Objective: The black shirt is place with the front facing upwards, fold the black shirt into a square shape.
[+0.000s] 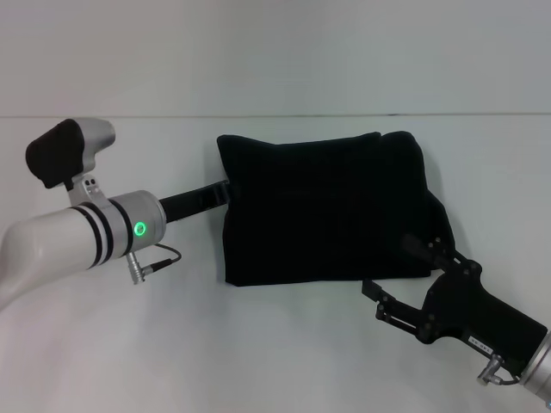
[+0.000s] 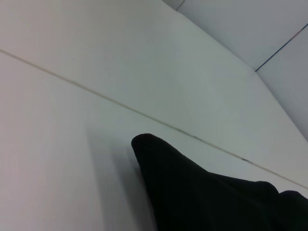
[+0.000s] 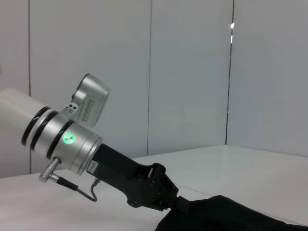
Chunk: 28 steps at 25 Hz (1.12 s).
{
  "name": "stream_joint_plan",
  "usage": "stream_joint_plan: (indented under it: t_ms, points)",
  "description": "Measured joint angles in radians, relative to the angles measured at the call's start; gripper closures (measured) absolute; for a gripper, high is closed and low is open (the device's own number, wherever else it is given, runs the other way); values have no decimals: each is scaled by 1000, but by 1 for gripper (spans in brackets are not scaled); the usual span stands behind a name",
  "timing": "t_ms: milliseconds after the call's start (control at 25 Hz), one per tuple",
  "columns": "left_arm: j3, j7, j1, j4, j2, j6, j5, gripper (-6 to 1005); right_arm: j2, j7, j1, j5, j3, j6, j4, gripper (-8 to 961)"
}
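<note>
— Left claw (image 1: 225, 194): at the left edge of the black shirt (image 1: 327, 211), tips against or under the cloth; closed on its edge.
— And from the right wrist view?
— Same left claw (image 3: 179, 204), black body slanting down to the shirt (image 3: 231, 216), tips hidden where they meet the fabric.
— Right claw?
— Right claw (image 1: 405, 271) at the shirt's near right corner, fingers (image 1: 377, 291) spread apart, nothing gripped. One finger over the cloth's edge, the other over bare bench (image 1: 284, 344).
— Shirt itself?
— Folded into a rough rectangle, flat on the white bench, a little right of centre. Plain black on top, no lettering showing. Right side bulges and droops outward, slightly uneven; left and near edges fairly straight.
— Left wrist view?
— Only a rounded black corner of the shirt (image 2: 202, 192) on the white bench (image 2: 72, 159), a thin seam line running across the surface beyond it.
</note>
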Motion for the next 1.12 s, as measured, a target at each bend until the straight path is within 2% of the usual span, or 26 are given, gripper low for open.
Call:
stream_joint_plan:
  t_ms: [400,800,1120]
  points:
    - [-3,-6,24,3,36,59,2,977,0,1,2,0,19,0,-4,50]
    - [4,-32,57,-5,91,113,10,976,0,2,5,0,29,2,-5,49]
    - [4,-34,80,-5,110,195,19,977,0,2,8,0,39,3,-4,51]
